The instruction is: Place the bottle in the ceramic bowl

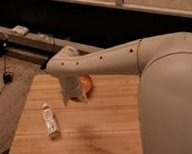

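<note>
The bottle (50, 120) lies on its side on the left part of the wooden table (104, 131), white cap toward the back. The orange-red ceramic bowl (87, 83) sits near the table's back middle, mostly hidden behind my wrist. My gripper (73, 97) points down just in front of and left of the bowl, well above the tabletop, a short way right and back of the bottle. It holds nothing that I can see.
My big white arm (165, 86) covers the right side of the view. A dark shelf with a pale object (19, 31) runs behind the table. Carpet and a cable (4, 78) lie to the left.
</note>
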Robot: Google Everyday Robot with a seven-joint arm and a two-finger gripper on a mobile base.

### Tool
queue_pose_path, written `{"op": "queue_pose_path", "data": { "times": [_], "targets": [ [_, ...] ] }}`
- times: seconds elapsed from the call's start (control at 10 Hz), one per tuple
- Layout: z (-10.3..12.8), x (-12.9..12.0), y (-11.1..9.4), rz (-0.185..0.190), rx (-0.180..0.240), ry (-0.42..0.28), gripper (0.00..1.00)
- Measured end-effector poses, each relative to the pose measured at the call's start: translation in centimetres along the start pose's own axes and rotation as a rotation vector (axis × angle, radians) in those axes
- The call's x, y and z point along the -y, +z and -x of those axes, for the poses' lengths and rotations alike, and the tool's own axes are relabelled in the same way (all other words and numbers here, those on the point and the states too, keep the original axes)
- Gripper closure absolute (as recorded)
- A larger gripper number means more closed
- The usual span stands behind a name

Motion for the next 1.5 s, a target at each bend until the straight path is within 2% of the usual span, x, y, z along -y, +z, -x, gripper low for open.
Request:
{"op": "queue_pose_path", "data": {
  "times": [0.9,1.1,1.4,1.5],
  "targets": [
    [0.0,-0.1,0.1,-0.002,-0.003,-0.008,0.35],
    [-0.6,-2.2,0.7,-0.002,-0.017,-0.086,0.35],
    [-2.5,-8.3,2.3,0.011,-0.049,-0.239,0.35],
    [-2.8,-9.5,2.9,0.019,-0.062,-0.278,0.35]
  ]
}}
